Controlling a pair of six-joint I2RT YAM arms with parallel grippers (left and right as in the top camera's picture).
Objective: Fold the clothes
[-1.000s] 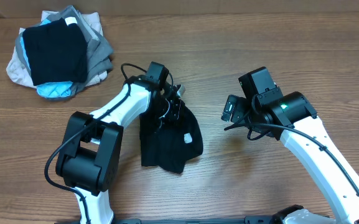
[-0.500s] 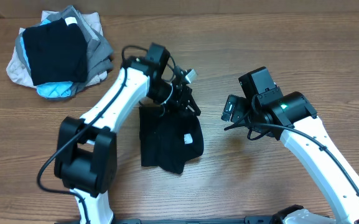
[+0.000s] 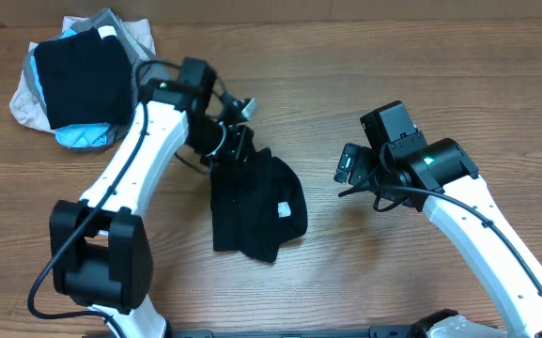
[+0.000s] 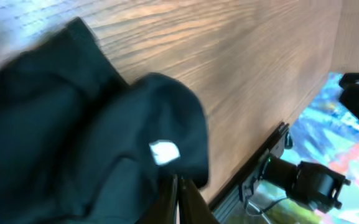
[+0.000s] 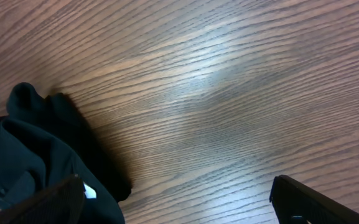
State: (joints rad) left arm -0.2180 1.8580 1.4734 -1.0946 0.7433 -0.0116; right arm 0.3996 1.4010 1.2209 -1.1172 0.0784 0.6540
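Observation:
The clothes, a black shirt (image 3: 252, 207), lie crumpled mid-table with a small white label (image 3: 284, 210) facing up. My left gripper (image 3: 240, 143) hovers at the shirt's upper edge, fingers shut. In the left wrist view the shirt (image 4: 73, 124) and its label (image 4: 164, 151) fill the left side, and the left gripper (image 4: 178, 182) shows its fingers pressed together with no fabric seen between them. My right gripper (image 3: 346, 167) is open to the right of the shirt. The right wrist view has the right gripper (image 5: 176, 190) wide open over bare wood, the shirt (image 5: 30, 155) at lower left.
A stacked pile of black, grey, beige and light-blue garments (image 3: 87, 80) sits at the back left corner. Bare wooden tabletop (image 3: 364, 272) lies between the shirt and the right arm. The table's front edge and a rail (image 4: 254, 168) show in the left wrist view.
The left arm has swung back and to the left, carrying its shut gripper from over the shirt's top toward the upper-left edge. The shirt and the right arm stay put.

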